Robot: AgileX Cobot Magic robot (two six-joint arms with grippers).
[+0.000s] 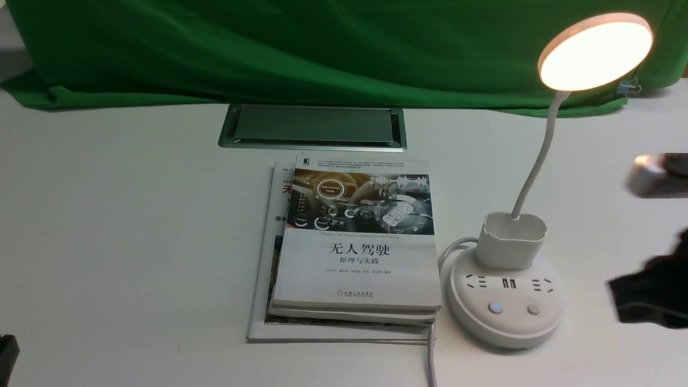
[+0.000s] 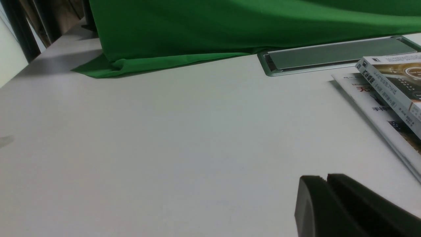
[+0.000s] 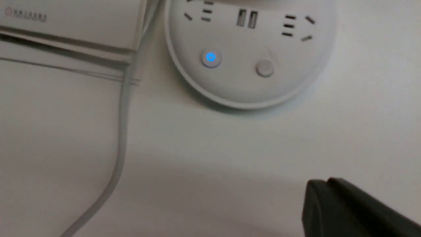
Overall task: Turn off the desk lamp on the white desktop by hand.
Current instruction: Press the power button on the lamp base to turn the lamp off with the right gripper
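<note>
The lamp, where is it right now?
In the front view, the lamp stands on the right, just beside the books.

A desk lamp [image 1: 505,301] with its round head glowing warm white stands at the right of a white desktop [image 1: 134,215]. Its thin grey neck rises from a cup on a round base, leaning right. The base has sockets and two buttons, the left one lit blue. Just left of it lies a stack of books [image 1: 360,242], the top one with a dashboard on its cover. A grey cable [image 1: 431,355] runs between books and base. Behind the books is a metal hatch [image 1: 314,124]; green cloth [image 1: 322,48] hangs across the back. The right arm [image 1: 653,290], blurred, enters at the right edge, apart from the lamp.
</note>
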